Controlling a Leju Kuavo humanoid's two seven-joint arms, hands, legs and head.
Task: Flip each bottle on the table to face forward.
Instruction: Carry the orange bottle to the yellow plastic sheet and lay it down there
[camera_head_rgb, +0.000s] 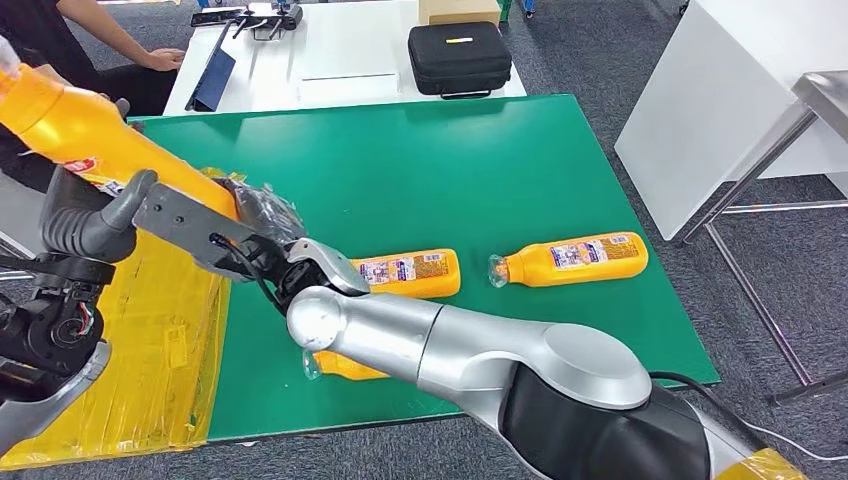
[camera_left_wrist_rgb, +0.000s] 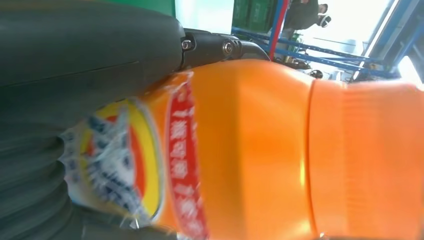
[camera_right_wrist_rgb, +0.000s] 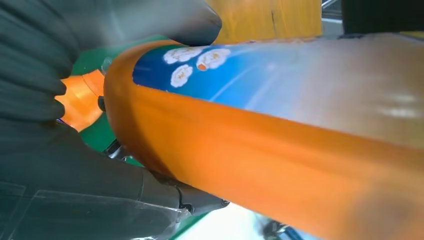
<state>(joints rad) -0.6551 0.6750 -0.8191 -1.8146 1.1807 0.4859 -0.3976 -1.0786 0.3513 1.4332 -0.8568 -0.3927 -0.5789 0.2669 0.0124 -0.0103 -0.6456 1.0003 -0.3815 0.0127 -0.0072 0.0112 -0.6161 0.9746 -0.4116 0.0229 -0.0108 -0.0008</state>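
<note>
An orange bottle (camera_head_rgb: 90, 125) is raised slantwise over the left edge of the green table (camera_head_rgb: 420, 170). My left hand (camera_head_rgb: 90, 220) grips it around the middle, over its label (camera_left_wrist_rgb: 125, 160). My right hand (camera_head_rgb: 255, 215) reaches across and holds its lower end, where a blue label (camera_right_wrist_rgb: 240, 75) shows. Another orange bottle (camera_head_rgb: 412, 273) lies on its side at the table's middle. A third orange bottle (camera_head_rgb: 575, 258) lies to its right, cap pointing left. One more orange bottle (camera_head_rgb: 345, 366) lies mostly hidden under my right arm near the front edge.
Yellow taped sheeting (camera_head_rgb: 150, 340) covers the table's left end. Behind stands a white table (camera_head_rgb: 340, 50) with a black case (camera_head_rgb: 458, 58) and a tablet (camera_head_rgb: 212, 78); a person's arm (camera_head_rgb: 130, 45) rests at its left. A white desk (camera_head_rgb: 740, 90) stands to the right.
</note>
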